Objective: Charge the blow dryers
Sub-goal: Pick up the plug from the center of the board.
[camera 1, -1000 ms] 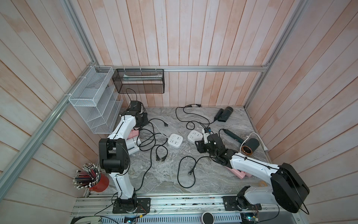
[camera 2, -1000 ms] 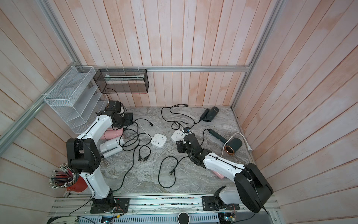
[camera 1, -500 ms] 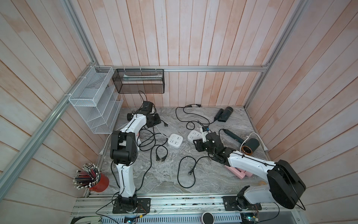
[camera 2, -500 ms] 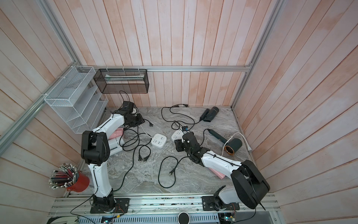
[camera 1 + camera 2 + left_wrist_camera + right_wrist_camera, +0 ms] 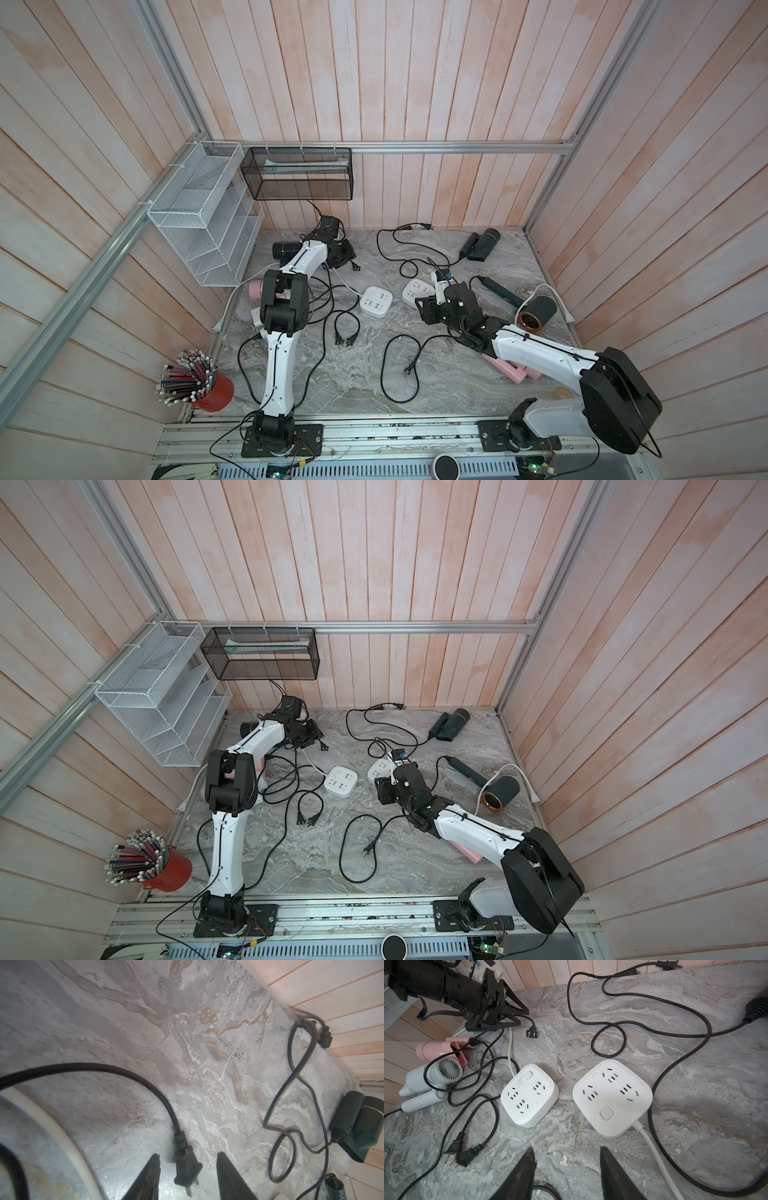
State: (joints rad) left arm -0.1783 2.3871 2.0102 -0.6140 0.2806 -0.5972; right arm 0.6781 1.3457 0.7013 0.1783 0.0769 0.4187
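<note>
My left gripper (image 5: 188,1153) is open low over the marble table at the back left (image 5: 344,258). A black cord plug (image 5: 188,1169) lies on the table between its fingers, untouched. My right gripper (image 5: 567,1147) hangs open and empty just in front of two white power strips (image 5: 529,1095) (image 5: 611,1095). A pink blow dryer (image 5: 436,1049) and a light grey one (image 5: 431,1076) lie at the left among cords. Black dryers lie at the back left (image 5: 282,249), back right (image 5: 482,244) and right (image 5: 536,313). Another pink one (image 5: 513,370) is partly under my right arm.
Black cords loop across the table, with loose plugs in the middle (image 5: 345,338), in front (image 5: 409,368) and by the back wall (image 5: 415,226). A white mesh rack (image 5: 203,220) and black mesh basket (image 5: 297,174) hang at the back left. A red pencil cup (image 5: 208,388) stands front left.
My left arm swung right from the back-left corner, and its jaws opened, leaving the plug lying on the table. The right arm shifted only slightly.
</note>
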